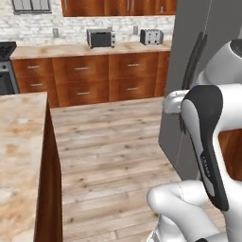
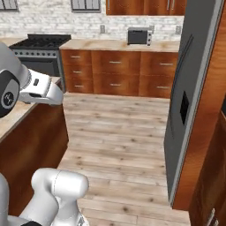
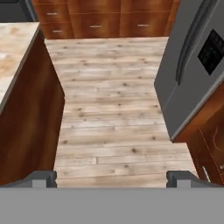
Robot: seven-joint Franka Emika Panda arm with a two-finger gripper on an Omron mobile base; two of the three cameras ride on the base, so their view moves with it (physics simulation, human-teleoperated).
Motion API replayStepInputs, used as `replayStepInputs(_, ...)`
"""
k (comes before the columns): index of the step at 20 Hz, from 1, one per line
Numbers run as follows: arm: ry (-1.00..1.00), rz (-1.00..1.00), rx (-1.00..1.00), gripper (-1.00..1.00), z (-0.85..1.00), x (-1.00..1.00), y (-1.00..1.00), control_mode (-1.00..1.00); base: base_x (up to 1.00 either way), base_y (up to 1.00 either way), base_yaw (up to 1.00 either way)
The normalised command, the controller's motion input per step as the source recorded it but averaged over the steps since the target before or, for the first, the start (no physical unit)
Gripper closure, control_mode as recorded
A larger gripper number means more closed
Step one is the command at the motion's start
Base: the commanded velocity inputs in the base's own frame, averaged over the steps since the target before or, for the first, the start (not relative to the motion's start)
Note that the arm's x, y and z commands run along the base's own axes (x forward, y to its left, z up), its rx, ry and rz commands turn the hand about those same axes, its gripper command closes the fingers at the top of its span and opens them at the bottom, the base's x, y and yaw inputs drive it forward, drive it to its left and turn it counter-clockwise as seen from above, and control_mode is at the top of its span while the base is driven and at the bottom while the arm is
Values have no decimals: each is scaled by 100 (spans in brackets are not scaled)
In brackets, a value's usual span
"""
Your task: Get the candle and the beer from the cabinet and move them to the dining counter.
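Between dining counter (image 3: 13, 52) and fridge (image 3: 188, 65), gripper (image 3: 111, 178) spread, holding nothing.

The arm (image 1: 208, 142) was glossy white, all rounded tube-shaped links with fat bulbous joints. One link had a long black cover running down it, with small pale lettering too tiny to read. In the right base view a dark round joint cap (image 2: 8, 95) showed a little white mark. The tool's fingertips (image 3: 41, 178) were small, dark grey and blocky.
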Motion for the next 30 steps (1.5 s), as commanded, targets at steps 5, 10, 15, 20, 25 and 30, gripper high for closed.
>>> replayStepInputs(5,0,0,0,-100,0,0,0,100,100,6,0)
replayStepInputs(10,0,0,0,-100,0,0,0,100,100,0,0)
replayStepInputs(15,0,0,0,-100,0,0,0,100,100,0,0)
replayStepInputs(20,0,0,0,-100,0,0,0,100,100,0,-2)
replayStepInputs(25,0,0,0,-100,0,0,0,100,100,0,-3)
replayStepInputs(30,0,0,0,-100,0,0,0,100,100,0,-2)
